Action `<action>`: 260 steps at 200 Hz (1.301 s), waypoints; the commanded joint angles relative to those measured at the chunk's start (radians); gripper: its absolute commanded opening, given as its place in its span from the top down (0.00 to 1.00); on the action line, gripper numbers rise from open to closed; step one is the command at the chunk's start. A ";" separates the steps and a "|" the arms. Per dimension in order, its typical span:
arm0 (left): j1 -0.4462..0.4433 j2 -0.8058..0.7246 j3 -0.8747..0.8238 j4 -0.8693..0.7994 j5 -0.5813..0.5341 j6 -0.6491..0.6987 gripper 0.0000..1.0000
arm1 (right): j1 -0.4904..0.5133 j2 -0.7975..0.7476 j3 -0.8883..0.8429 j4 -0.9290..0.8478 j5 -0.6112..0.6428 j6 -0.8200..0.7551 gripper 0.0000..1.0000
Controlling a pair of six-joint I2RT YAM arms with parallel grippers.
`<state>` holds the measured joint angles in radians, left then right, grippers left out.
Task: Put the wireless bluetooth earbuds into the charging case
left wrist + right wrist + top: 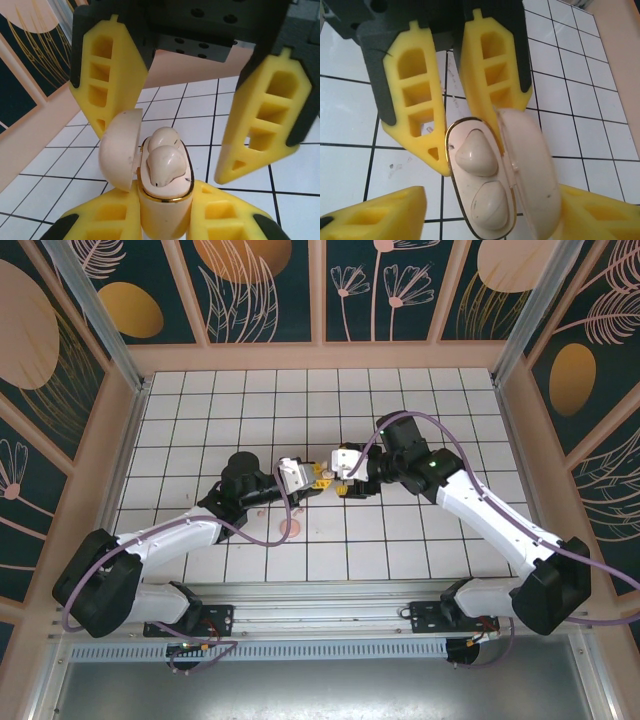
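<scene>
The pale pink charging case (pixel 165 205) with a gold rim stands upright, and my left gripper (pixel 165 197) is shut on its body. Its lid (pixel 119 150) hangs open to one side. Both earbuds (pixel 167 165) (pixel 162 135) sit in their wells; in the right wrist view they show as earbuds (pixel 475 155) (pixel 490 202) beside the lid (pixel 532 170). My right gripper (pixel 492 192) is open and straddles the case. One of its fingers (pixel 107 75) is against the lid, the other finger (pixel 265 115) stands apart. The two grippers meet at mid-table (pixel 318 478) (pixel 345 483).
A small round pink disc (pixel 290 528) lies on the white tiled table (pixel 440 420), just near of the left arm's wrist. Wooden walls (pixel 130 420) enclose the table on three sides. Both arms' cables loop above the tiles.
</scene>
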<state>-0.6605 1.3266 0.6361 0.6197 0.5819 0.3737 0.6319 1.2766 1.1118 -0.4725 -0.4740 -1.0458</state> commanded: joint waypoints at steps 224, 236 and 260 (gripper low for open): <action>-0.003 0.300 0.367 -0.203 -0.111 -0.857 0.88 | -0.295 -0.163 -0.330 0.561 0.387 1.440 0.57; -0.003 0.359 0.438 -0.273 -0.105 -0.902 0.88 | -0.308 -0.159 -0.337 0.567 0.399 1.476 0.57; -0.003 0.475 0.559 -0.363 -0.129 -0.983 0.90 | -0.335 -0.157 -0.343 0.532 0.447 1.551 0.57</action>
<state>-0.6632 1.7164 1.1004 0.3828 0.4870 -0.4522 0.3214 1.1198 0.7399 0.0925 -0.1024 0.3542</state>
